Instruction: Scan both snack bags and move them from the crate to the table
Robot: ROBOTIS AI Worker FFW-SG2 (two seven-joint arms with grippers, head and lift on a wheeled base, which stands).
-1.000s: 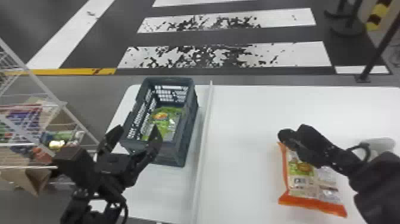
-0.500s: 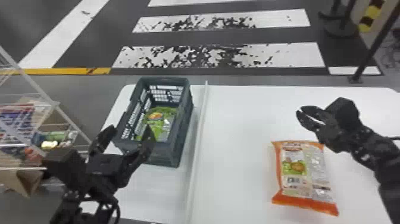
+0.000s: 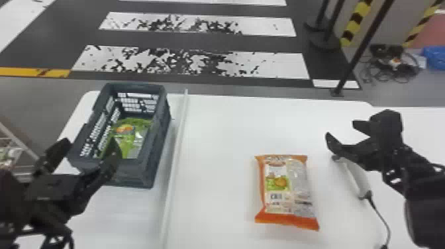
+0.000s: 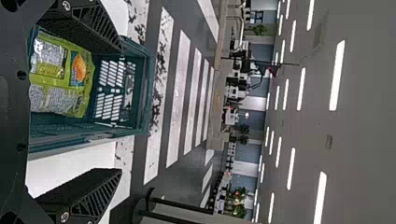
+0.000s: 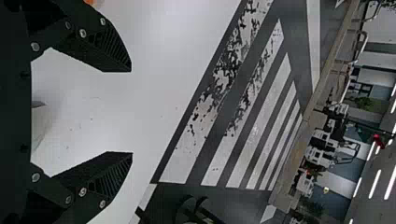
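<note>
In the head view my left gripper is open at the near end of the crate, and a green snack bag lies inside the crate. My right gripper is open and holds nothing, to the right of the orange snack bag, which lies flat on the table. In the left wrist view the left gripper has its fingers wide apart, with the green bag in the crate beyond them. The right wrist view has the right gripper over white table surface.
A pale scanner with a cable lies on the table, partly under the right arm. A raised strip runs along the table between crate and orange bag. At the left edge stands a wire rack.
My right gripper has moved away from above the orange bag, first up and then to the right, uncovering the bag. The head view has shifted to the right. My left arm looks nearly still.
</note>
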